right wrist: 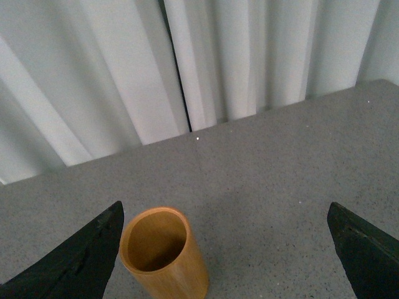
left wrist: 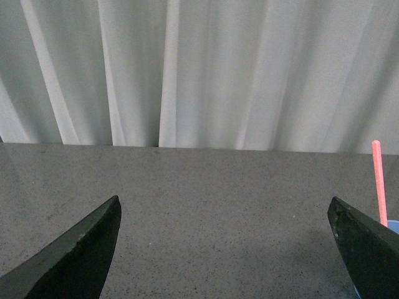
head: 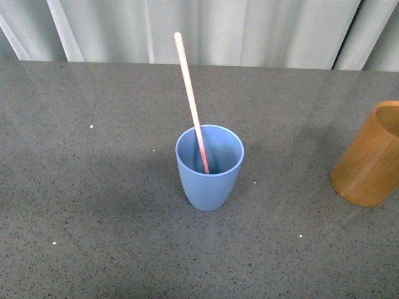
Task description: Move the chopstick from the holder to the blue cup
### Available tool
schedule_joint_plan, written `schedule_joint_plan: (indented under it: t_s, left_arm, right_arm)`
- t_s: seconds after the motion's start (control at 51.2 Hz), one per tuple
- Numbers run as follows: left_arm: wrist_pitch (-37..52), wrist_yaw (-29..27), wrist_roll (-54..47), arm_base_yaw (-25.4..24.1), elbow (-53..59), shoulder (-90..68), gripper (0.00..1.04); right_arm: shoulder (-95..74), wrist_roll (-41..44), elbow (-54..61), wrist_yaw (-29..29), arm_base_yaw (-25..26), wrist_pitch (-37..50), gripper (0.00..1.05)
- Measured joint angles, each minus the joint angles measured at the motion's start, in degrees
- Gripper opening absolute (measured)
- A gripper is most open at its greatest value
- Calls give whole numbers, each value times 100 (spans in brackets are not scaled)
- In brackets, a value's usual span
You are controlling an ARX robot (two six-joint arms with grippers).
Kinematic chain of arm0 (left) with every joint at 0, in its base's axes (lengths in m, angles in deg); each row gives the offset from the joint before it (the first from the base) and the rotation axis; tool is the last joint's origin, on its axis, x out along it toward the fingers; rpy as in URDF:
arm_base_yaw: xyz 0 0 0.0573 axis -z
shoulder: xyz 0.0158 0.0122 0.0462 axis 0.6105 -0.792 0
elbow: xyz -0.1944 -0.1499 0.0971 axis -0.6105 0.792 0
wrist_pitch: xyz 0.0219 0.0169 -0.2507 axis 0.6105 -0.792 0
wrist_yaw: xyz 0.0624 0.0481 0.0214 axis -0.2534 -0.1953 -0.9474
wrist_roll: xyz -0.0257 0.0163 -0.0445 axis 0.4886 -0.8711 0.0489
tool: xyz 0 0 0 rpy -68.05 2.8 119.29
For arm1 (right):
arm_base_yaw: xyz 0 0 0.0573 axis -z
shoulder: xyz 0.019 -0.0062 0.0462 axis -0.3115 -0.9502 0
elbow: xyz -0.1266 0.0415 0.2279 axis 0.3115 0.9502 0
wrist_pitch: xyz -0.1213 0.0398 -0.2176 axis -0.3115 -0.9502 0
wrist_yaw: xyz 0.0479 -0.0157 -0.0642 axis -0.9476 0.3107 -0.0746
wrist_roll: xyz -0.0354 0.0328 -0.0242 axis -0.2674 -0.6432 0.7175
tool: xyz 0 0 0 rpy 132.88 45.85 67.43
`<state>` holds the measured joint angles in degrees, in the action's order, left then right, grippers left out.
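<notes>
Left jaws [left wrist: 224, 249]: two dark tips spread wide apart, nothing between them; bare speckled grey worktop [left wrist: 218, 205] fills the gap and runs on ahead of them.

Beside one left tip, at the edge of the left wrist view: the upper part of the chopstick [left wrist: 378, 180], salmon-pink, rising from a sliver of the blue cup [left wrist: 394, 225]. Both lie outside the gap, just beside that tip.

Right jaws [right wrist: 224, 249]: two dark tips likewise spread wide apart, gripping nothing.

Between the right tips, close to one of them: the holder [right wrist: 163, 255], a tan-orange wooden cylinder, upright, mouth open toward the camera, interior dark with nothing seen inside. It stands within the gap but apart from both tips. The rest of the gap is worktop.

Front view, no arm visible: the blue cup [head: 209, 168] stands upright near the middle of the worktop [head: 93, 205]. The chopstick [head: 190, 93] stands inside it, lower end down in the cup, shaft leaning against the far rim and tilting away, rising well above it. The holder [head: 369, 156] stands well apart from the cup, cut off by the frame edge.

Beyond the worktop in all views: pale pleated curtain [head: 249, 31].
</notes>
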<state>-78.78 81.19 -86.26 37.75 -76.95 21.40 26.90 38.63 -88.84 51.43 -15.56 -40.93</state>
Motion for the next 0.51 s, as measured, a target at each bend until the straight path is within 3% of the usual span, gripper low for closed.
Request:
schedule_joint_plan:
  t_s: [0.059,0.137,0.293,0.507]
  left_arm:
    - [0,4,0,0,0,0,98]
    - [0,2,0,0,0,0,98]
    - [0,0,0,0,0,0,98]
    - [0,2,0,0,0,0,98]
  right_arm:
    - [118,269,208,-509,24,634,87]
    - [267,673,522,-726,-188,1257,73]
    - [695,960,841,-754,-249,1233,39]
    - [1062,1005,1027,-752,-249,1043,7]
